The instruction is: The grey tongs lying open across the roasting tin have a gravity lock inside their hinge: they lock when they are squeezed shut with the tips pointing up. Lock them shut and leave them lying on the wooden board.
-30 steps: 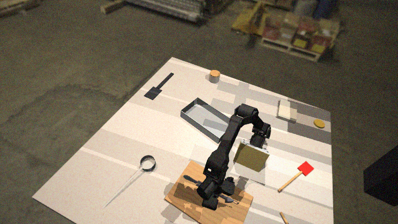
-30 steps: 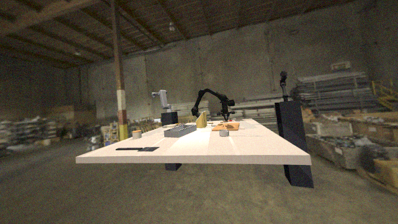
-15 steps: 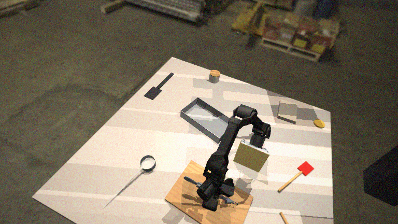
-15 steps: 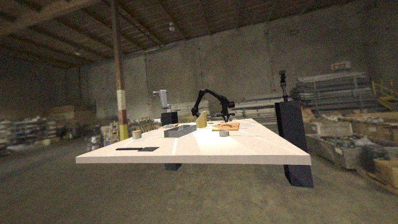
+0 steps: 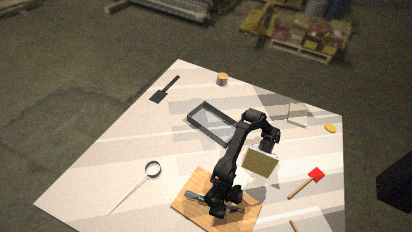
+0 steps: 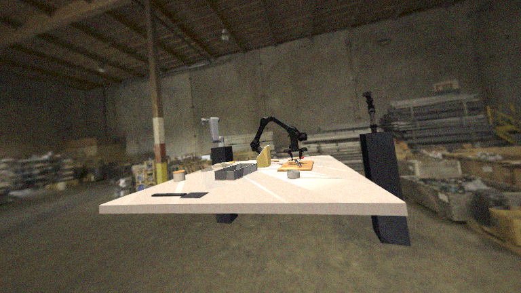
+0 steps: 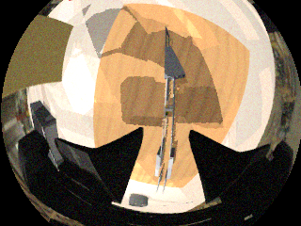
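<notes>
The grey tongs (image 5: 191,195) (image 6: 298,163) (image 7: 175,68) lie on the wooden board (image 5: 198,176) (image 7: 230,61). Their two arms run close together, nearly parallel, with a narrow gap in the wrist view. The locking part inside the hinge cannot be made out. My gripper (image 6: 296,159) (image 7: 166,132) is open over the board. Its fingers stand on either side of the tongs' arms, with space on both sides in the wrist view. In the top view the arm hides the middle of the tongs. The roasting tin (image 5: 206,132) (image 6: 230,173) stands away from the board, with no tongs across it.
An upright olive-yellow panel (image 5: 260,162) (image 6: 264,158) (image 7: 38,56) stands near the board. A ring-headed tool (image 5: 146,168) lies to one side, a red-headed spatula (image 5: 316,174) to the other. A black spatula (image 5: 158,96) and an orange-topped can (image 5: 222,79) are at the far side.
</notes>
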`<action>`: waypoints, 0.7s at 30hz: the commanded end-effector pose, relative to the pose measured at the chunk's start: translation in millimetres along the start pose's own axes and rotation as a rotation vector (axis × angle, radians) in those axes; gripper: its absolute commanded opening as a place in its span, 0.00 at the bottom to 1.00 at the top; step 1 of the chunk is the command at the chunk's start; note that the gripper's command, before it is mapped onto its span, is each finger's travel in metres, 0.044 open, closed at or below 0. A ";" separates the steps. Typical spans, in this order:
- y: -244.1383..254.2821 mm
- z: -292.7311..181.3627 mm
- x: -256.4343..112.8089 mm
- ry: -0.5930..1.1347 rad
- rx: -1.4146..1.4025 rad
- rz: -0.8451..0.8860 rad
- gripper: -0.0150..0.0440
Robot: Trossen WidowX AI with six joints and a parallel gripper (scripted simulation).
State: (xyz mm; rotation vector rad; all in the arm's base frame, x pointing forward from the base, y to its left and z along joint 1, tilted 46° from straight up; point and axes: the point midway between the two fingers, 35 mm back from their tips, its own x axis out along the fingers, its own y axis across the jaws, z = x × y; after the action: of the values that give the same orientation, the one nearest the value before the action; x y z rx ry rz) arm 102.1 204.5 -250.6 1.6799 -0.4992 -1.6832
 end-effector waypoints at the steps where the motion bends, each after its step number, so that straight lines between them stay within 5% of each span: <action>1: 0.0 0.2 -0.1 -0.001 0.000 0.000 0.85; 5: 0.0 0.2 -0.1 -0.001 0.000 0.000 1.00; 11: -14.1 23.2 -27.0 0.001 -0.003 -0.011 1.00; 21: -36.6 149.5 -114.8 -0.005 -0.014 -0.007 1.00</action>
State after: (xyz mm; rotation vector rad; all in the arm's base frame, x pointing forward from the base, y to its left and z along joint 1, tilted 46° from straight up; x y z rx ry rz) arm -39.3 278.2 -193.2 1.6763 -0.4609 -1.6932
